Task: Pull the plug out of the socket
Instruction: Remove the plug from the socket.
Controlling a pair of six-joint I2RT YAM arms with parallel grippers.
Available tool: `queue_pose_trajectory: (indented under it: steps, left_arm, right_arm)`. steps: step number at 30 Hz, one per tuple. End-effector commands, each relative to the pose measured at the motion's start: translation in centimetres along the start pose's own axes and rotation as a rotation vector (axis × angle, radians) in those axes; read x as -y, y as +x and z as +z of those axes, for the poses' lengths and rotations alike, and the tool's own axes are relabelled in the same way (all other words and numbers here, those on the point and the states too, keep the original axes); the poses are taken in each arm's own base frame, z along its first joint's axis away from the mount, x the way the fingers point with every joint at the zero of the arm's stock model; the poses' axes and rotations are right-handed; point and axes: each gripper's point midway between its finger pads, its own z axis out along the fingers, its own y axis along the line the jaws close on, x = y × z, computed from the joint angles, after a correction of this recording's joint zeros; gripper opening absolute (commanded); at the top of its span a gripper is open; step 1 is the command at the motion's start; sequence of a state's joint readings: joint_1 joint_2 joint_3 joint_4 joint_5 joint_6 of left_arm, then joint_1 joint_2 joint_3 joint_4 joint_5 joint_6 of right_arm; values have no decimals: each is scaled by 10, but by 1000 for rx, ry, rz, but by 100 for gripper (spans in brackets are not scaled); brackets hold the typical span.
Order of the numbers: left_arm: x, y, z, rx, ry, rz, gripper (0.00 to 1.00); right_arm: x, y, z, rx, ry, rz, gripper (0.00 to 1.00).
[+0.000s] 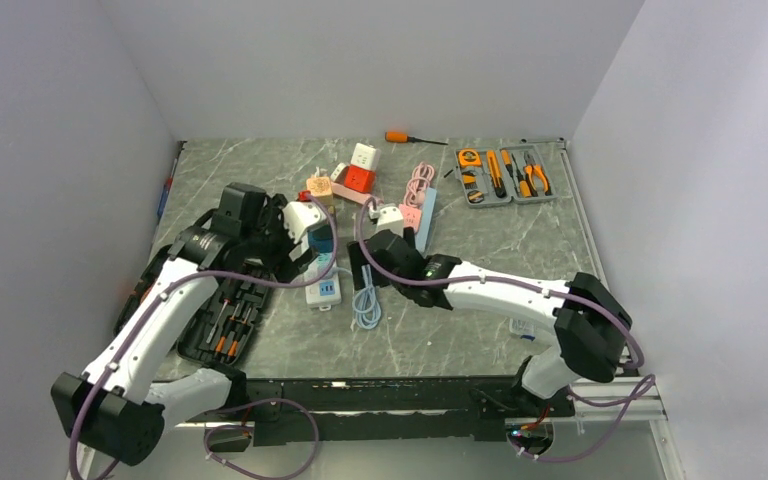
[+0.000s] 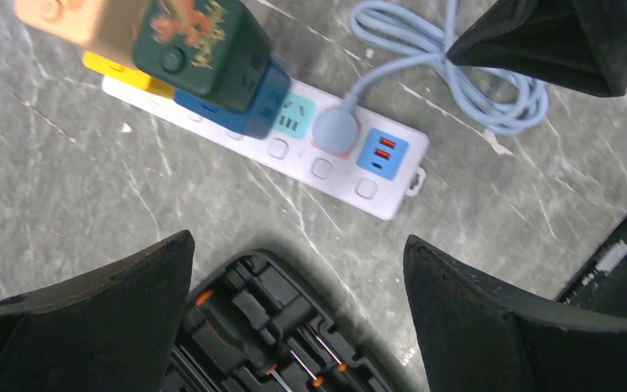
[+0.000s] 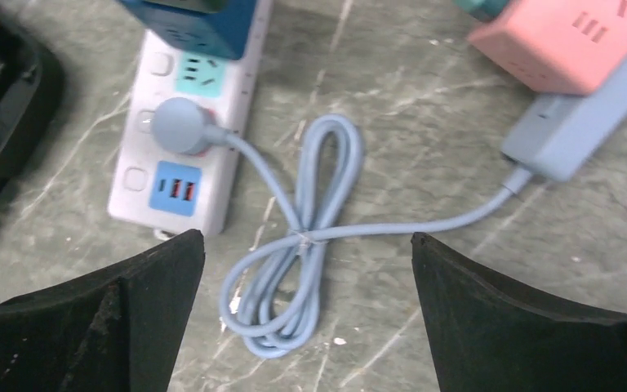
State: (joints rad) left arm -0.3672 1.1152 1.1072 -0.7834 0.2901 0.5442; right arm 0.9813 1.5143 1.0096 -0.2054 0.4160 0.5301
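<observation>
Fingers [image 2: 106,318] of the left gripper [image 2: 298,249] stand wide apart and hold nothing, hanging over the edge of an open tool case [image 2: 277,335]. The right gripper [image 3: 307,245] is spread just as wide and empty, above the coiled cable [image 3: 304,235]. The plug [image 3: 178,124] is a low, round, smooth grey-blue dome, seated in the white power strip [image 3: 131,204] between a teal outlet and a blue USB panel. Its shape is the main worry: a shallow rounded cap of slick plastic gives flat pads little to bite on, so a pinch could slide off. The strip looks light and lies loose on the polished marble-patterned table [image 3: 424,98]. If nothing pins it, a pull would likely lift the whole strip with the plug. A bulky stack of blue, green and orange adapters [image 2: 212,57] sits near the plug, so a wide approach may knock it. The rubbery cable, tied at the middle, could catch a finger. Square rocker buttons beside each outlet might also get pressed.
</observation>
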Motion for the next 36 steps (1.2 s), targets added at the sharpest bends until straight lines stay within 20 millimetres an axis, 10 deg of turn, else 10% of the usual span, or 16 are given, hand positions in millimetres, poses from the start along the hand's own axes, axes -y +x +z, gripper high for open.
queue_pose_trajectory:
  steps: [1, 10, 30, 36]
  left_arm:
    - [23, 14, -12, -3, 71, 5, 99]
    - [25, 24, -37, -1, 15, 22, 99]
    - [21, 11, -58, 129, -51, 31, 99]
    - [24, 31, -40, 109, -35, 18, 99]
  right_arm:
    - [-30, -21, 7, 82, -58, -87, 100]
    - [-38, -1, 62, 9, 8, -361, 99]
    - [-22, 49, 110, -61, 102, -472, 83]
    - [-36, 50, 120, -41, 65, -446, 61]
